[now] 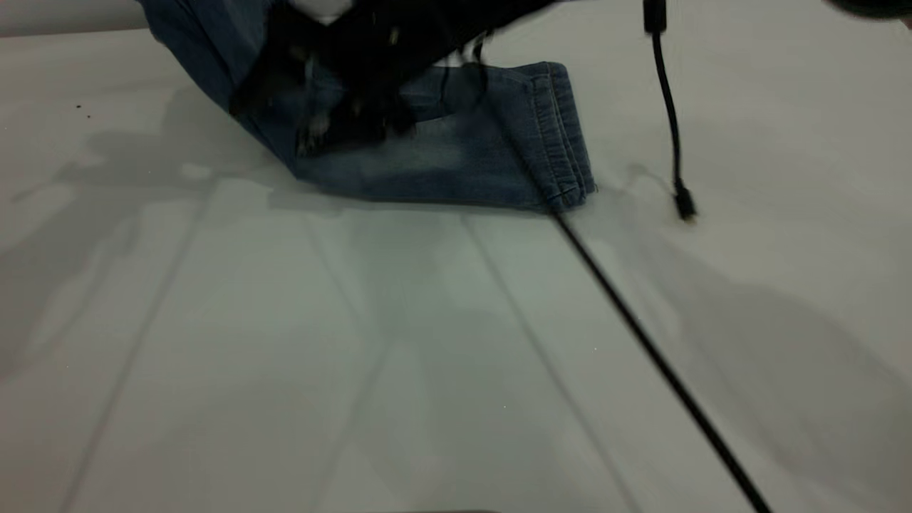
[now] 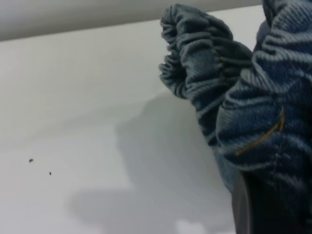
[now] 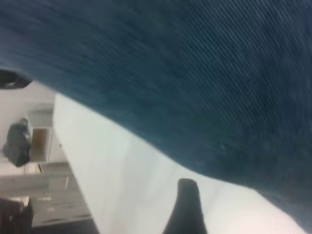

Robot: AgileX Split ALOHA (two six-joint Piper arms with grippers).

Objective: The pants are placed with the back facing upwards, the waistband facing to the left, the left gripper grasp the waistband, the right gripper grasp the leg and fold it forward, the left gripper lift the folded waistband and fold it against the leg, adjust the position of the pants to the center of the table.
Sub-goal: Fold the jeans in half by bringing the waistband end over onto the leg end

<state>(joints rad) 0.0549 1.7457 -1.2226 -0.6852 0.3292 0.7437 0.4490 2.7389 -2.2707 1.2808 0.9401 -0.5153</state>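
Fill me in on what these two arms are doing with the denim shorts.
They are folding the pants on the table. The left hand holds the gathered waistband lifted off the surface. The right hand is low over the denim, and whether it grips is unclear. The leg lies flat, hem toward the right. A loose black cable dangles nearby.

The table [image 1: 285, 356], matte white-grey, is seen w/ the pants [image 1: 463, 157] laid on it at its far side, hem end flat, the other end raised off the surface beneath the blurred claw. A thin black cable [image 1: 662, 370] is stretched across it, nearer than the claw.
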